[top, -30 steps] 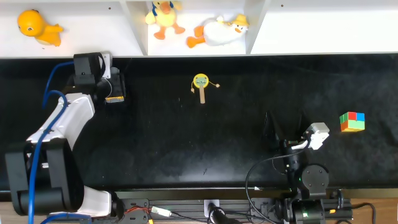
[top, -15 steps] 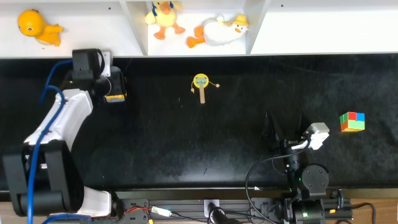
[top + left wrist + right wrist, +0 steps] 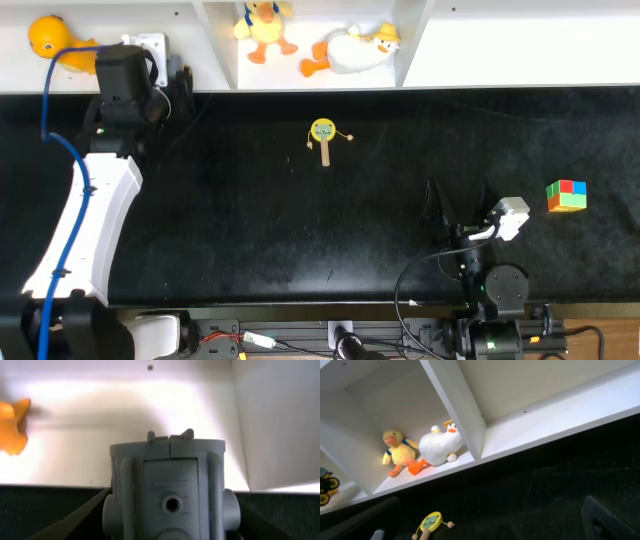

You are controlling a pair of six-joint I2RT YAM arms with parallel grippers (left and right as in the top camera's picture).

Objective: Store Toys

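At the shelf's (image 3: 500, 60) front edge, left jaws grasping grey toy (image 3: 170, 460); right jaws released.

I see a big black table (image 3: 300, 230) — its top looks soft and a bit dusty. Down by its near edge I see a bunch of wires (image 3: 260, 340), and brown wood (image 3: 600, 335) at the corner.

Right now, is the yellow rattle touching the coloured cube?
Apart. Top view shows the rattle mid-table, the cube near the right edge, bare black table between them.
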